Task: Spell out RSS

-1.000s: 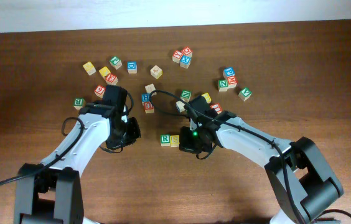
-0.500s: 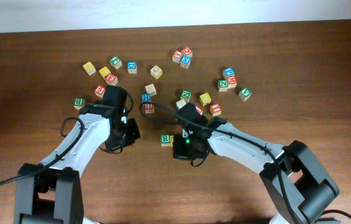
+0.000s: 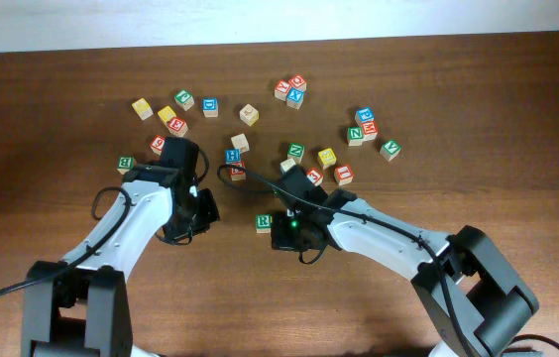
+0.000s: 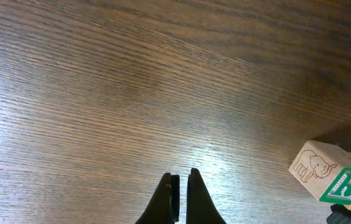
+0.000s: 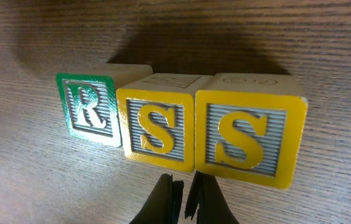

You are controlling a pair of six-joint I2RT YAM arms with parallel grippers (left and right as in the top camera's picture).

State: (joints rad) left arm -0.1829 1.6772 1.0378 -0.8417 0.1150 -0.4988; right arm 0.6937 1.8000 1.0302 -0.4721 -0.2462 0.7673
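Only the right wrist view shows the whole row: R block (image 5: pixel 88 107), first S block (image 5: pixel 157 129) and second S block (image 5: pixel 245 138) touching, running left to right, letters upright. Left claw (image 4: pixel 180 183) and right claw (image 5: pixel 187 186) are closed, empty.

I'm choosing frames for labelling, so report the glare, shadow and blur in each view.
Overhead: even light, sharp, though the right arm covers the row beyond the R block. Left wrist: a pale glare patch on the table, dimmer toward the top right. Right wrist: crisp letters on both S blocks, dark shadow behind them.
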